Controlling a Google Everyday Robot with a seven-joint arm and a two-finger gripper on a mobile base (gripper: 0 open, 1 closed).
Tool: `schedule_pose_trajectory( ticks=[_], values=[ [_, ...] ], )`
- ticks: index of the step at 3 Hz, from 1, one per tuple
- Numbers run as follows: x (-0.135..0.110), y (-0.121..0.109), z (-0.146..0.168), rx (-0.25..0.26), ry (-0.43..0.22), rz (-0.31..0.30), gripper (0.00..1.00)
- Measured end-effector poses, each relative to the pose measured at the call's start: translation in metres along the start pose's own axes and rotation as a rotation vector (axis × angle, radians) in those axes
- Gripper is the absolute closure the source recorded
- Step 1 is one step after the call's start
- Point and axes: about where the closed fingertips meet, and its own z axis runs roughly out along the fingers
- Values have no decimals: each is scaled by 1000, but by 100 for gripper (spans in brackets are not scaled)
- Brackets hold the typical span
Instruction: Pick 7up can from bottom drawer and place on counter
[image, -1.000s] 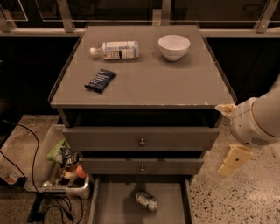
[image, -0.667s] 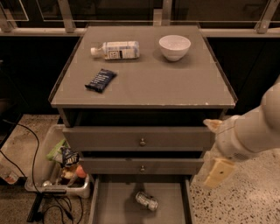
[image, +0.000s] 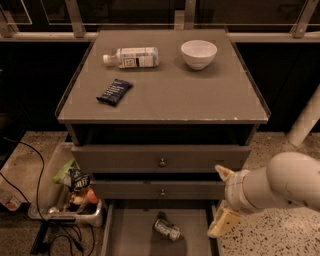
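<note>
Lowest in view, below the front edge of the desk (image: 190, 95), the bottom drawer (image: 127, 232) stands pulled out, and the 7up can (image: 166, 229) lies on its side on the drawer's flat floor, roughly under the middle of the desk's front. To the right of the can, below the desk's front right corner, the end effector (image: 214, 201) hangs at the end of a thick pale arm (image: 280, 182) that enters from the right; its two pale fingers (image: 223, 173) are spread wide apart, one above the other, with nothing between them, and it is not touching the can. The lower finger sits beside the drawer's right wall, the upper one in front of the knobbed drawers. On the speckled floor left of the desk stands a plastic bin (image: 42, 197) full of snack packets, with dark cables (image: 35, 165) trailing beside it. Under the desk's front edge two shut drawers are stacked, the upper drawer (image: 120, 159) and the lower drawer (image: 125, 191), each with a small round knob. On the desk, a dark snack packet (image: 114, 92) lies nearest the front, towards the left. Further back on the left a clear plastic bottle (image: 131, 57) with a white label lies on its side. A white bowl (image: 199, 54) stands upright at the back right, well apart from the bottle. Behind the desk runs a pale railing (image: 45, 36).
</note>
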Motion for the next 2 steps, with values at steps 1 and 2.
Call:
schedule_pose_trajectory(
  ticks=[1,2],
  values=[
    [8,6,51,-27,-41,41,0],
    [8,6,51,-27,-41,41,0]
  ],
)
